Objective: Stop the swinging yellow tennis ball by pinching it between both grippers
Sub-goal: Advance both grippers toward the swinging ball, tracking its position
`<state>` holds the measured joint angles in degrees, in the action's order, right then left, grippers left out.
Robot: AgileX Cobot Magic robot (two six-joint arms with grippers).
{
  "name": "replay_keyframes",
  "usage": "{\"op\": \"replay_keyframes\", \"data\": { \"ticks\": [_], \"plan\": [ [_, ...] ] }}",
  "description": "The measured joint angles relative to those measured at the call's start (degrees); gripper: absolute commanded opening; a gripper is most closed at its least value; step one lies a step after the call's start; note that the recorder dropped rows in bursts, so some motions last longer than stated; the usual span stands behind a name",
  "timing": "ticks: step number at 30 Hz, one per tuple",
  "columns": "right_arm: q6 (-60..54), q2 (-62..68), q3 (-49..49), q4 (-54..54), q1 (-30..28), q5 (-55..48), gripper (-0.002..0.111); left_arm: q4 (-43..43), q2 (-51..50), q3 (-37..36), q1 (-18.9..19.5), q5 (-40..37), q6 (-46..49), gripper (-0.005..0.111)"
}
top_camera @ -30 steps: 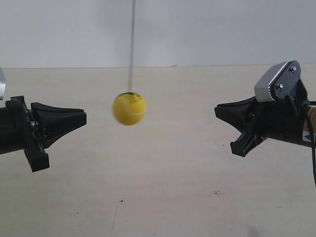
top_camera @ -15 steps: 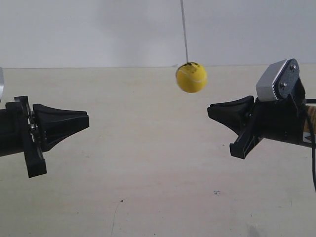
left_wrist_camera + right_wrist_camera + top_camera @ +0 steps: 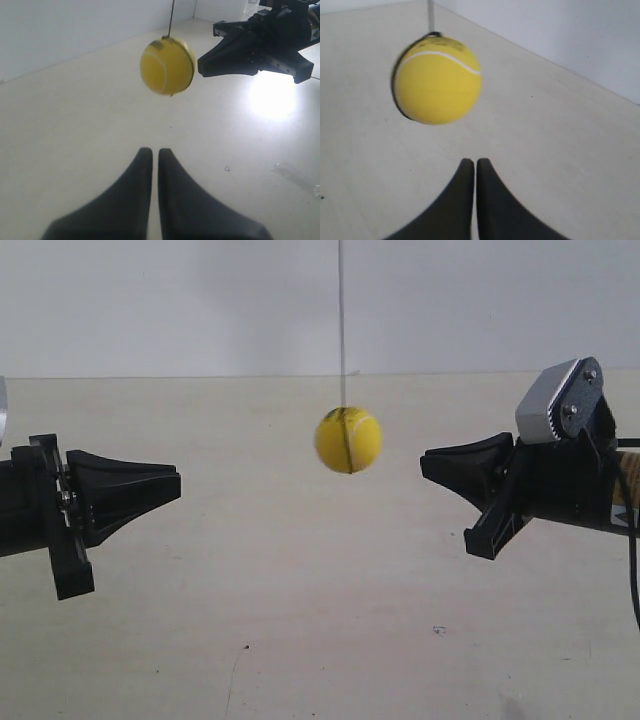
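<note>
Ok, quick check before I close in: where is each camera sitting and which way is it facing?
Exterior view: side-on to both arms, facing the wall; yellow tennis ball hangs on its string between the two grippers.
Left wrist view: looks out over the shut left gripper at the ball and the right gripper.
Right wrist view: looks over the shut right gripper at the ball.
Shared: the ball, touching neither gripper.

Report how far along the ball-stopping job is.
Done: both grippers are shut and level, facing each other. In hand: the yellow tennis ball hangs free between left gripper and right gripper, nearer the right. Left: close both tips on it.
</note>
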<state>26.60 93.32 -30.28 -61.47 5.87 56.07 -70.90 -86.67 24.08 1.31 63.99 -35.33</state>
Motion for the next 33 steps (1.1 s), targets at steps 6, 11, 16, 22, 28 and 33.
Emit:
{"op": "replay_keyframes", "data": {
  "ticks": [6,11,16,22,28,33],
  "plan": [
    [0.0,0.0,0.0,-0.11,0.0,0.0,0.0,0.0,0.0,0.0,0.0,0.33,1.79,0.005],
    [0.24,0.0,0.0,-0.11,0.0,0.92,0.0,0.1,-0.79,0.02,0.0,0.79,2.42,0.005],
    [0.24,0.0,-0.45,-0.24,0.0,1.29,0.0,0.47,-3.88,0.12,0.0,2.7,4.72,0.005],
    [-0.18,0.0,-1.59,-0.36,0.0,1.18,0.0,1.62,-6.35,0.12,0.0,4.53,7.34,0.005],
    [-2.57,0.0,-1.59,1.17,0.0,1.07,0.0,2.24,-6.55,0.46,0.0,5.11,8.21,0.005],
    [-4.08,0.0,-3.42,2.64,0.0,-1.28,0.0,2.24,-6.58,0.46,0.0,5.19,8.44,0.005]
  ]
}}
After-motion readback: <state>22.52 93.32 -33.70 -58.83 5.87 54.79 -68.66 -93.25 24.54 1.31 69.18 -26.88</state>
